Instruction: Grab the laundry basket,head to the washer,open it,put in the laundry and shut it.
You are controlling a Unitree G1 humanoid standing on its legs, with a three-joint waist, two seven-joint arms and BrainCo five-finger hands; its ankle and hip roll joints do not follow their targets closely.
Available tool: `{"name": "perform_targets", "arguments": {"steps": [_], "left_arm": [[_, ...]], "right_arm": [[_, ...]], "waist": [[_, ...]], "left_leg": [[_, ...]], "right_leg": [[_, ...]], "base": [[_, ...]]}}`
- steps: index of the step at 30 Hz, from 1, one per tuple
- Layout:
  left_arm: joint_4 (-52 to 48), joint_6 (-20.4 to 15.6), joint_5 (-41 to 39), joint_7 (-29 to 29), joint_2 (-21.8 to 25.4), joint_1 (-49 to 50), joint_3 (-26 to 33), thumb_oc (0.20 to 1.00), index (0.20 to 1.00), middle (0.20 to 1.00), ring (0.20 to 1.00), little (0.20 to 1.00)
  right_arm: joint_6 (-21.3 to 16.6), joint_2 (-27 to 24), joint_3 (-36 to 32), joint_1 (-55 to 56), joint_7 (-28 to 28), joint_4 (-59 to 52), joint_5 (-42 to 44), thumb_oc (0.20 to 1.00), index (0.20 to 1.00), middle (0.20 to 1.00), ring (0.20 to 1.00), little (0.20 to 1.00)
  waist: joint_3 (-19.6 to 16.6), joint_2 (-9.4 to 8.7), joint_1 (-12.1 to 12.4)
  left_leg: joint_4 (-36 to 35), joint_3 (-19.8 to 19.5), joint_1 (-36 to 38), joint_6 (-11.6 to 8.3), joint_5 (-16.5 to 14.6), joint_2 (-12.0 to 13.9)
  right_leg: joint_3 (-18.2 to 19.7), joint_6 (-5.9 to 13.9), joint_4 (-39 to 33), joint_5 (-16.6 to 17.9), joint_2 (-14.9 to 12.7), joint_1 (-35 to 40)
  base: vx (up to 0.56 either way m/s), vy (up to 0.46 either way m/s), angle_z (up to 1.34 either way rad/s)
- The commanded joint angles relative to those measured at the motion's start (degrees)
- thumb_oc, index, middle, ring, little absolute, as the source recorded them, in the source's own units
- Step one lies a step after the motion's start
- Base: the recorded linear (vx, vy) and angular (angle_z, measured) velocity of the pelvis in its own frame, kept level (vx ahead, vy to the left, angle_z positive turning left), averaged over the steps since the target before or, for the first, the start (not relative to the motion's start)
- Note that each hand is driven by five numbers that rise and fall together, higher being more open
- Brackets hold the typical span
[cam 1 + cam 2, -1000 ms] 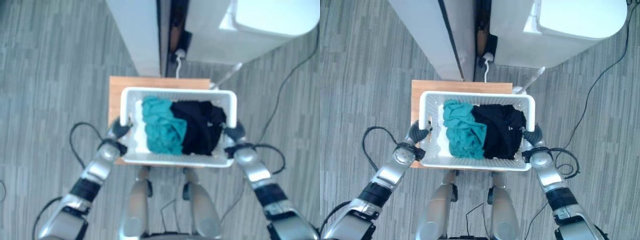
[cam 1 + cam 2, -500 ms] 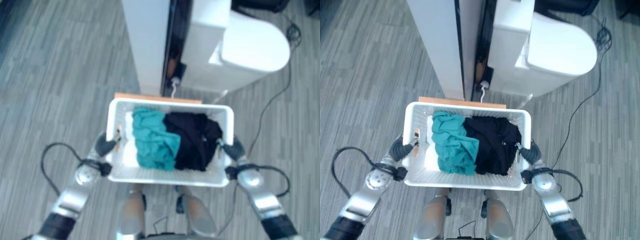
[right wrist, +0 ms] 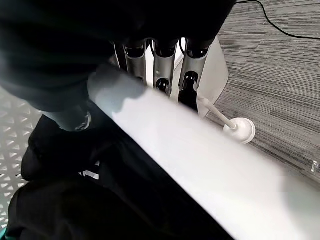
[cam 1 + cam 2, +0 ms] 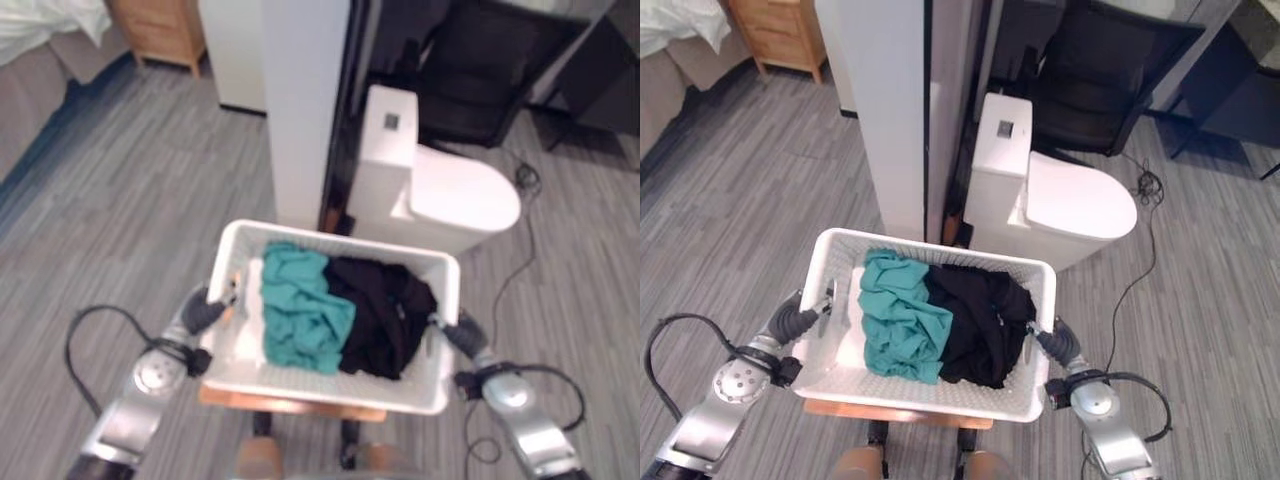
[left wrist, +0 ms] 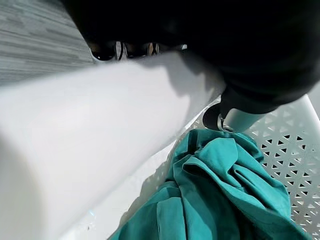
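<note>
Both hands were clamped on the basket [image 4: 830,375], one at each short end. Your left hand [image 4: 790,321] had its thumb hooked inside the rim and the fingers wrapped under it; in the left wrist view that thumb tip [image 5: 222,119] poked in just above the teal cloth [image 5: 215,195]. Your right hand [image 4: 1060,345] did the same at the other end, with the fingers [image 3: 162,62] curled over the outer edge of the rim and the thumb pressed inside against the black cloth [image 3: 115,200]. Gripping both ends like that looked like the sensible way to keep a wide, loaded basket level while you lifted it.

You held the basket in front of the body, above a wooden stool [image 4: 900,412] whose top edge peeked out from under the near side; I could not tell whether the two were touching.

Basket itself: white plastic, rectangular, perforated walls, rolled rim. Inside it the teal cloth lay bunched on your left and the black cloth on your right, the two touching in the middle, neither spilling over.

Ahead stood a white panel [image 4: 880,110] and beside it a white toilet [image 4: 1060,205] with a rounded lid, lid down. By my reading, lifting the basket was the step in hand.
</note>
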Motion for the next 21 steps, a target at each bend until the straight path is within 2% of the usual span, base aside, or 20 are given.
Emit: {"name": "perform_targets", "arguments": {"steps": [1,6,7,12,18,21], "left_arm": [[0.1,-5.9,-5.0,-2.1,-0.3,-2.9,2.4,0.200,0.200,0.200,0.200,0.200],[0.2,-5.4,-4.7,-2.2,-0.7,-2.6,2.4,0.200,0.200,0.200,0.200,0.200],[0.4,-5.4,-4.6,-2.1,-0.8,-3.1,2.2,0.200,0.200,0.200,0.200,0.200],[1.0,-5.6,-4.4,-1.9,-1.6,-4.9,0.7,0.200,0.200,0.200,0.200,0.200],[1.6,-5.8,-4.1,-2.1,-2.5,-6.3,-1.0,0.200,0.200,0.200,0.200,0.200],[2.0,-6.0,-4.0,-2.2,-2.6,-6.4,-1.1,0.200,0.200,0.200,0.200,0.200]], "right_arm": [[-3.5,-1.2,-3.0,2.3,3.3,-4.2,4.6,0.200,0.200,0.200,0.200,0.200],[-3.8,-1.2,-3.5,3.1,3.1,-4.4,5.0,0.200,0.200,0.200,0.200,0.200],[-3.8,-1.4,-3.5,3.0,2.8,-4.2,5.0,0.200,0.200,0.200,0.200,0.200],[-4.3,-1.5,-4.2,3.4,2.0,-4.5,5.0,0.200,0.200,0.200,0.200,0.200],[-4.3,-1.2,-3.3,2.8,1.5,-2.6,3.6,0.200,0.200,0.200,0.200,0.200],[-4.3,-1.1,-2.7,1.2,1.5,-1.7,3.0,0.200,0.200,0.200,0.200,0.200]], "waist": [[-4.2,0.07,0.7],[-4.7,0.22,0.4],[-4.9,0.27,0.3],[-5.4,0.28,-0.2],[-5.8,0.64,0.1],[-5.7,0.66,0.4]], "left_leg": [[5.5,-3.0,0.8,-0.37,-6.4,6.4],[4.5,-4.2,-0.2,-1.04,-4.4,8.1],[3.5,-4.6,-1.0,-1.33,-3.1,8.4],[1.4,-5.1,-2.5,-2.02,-1.1,8.9],[1.8,-4.4,-1.4,-2.40,-2.1,8.5],[3.2,-4.2,-0.3,-1.89,-4.1,8.0]], "right_leg": [[-1.1,1.80,7.1,-9.3,-0.1,-1.2],[-0.8,0.74,5.9,-9.5,2.1,-1.8],[-0.9,0.66,5.2,-9.4,2.7,-2.2],[-1.8,0.60,3.7,-9.1,3.5,-2.7],[-2.2,1.07,4.0,-8.5,3.0,-1.6],[-0.9,1.91,4.3,-7.6,2.3,-1.4]], "base": [[0.01,-0.114,0.05],[-0.04,-0.099,0.03],[-0.11,-0.088,0.04],[-0.06,-0.046,0.06],[-0.04,0.045,0.05],[-0.02,0.094,-0.19]]}}
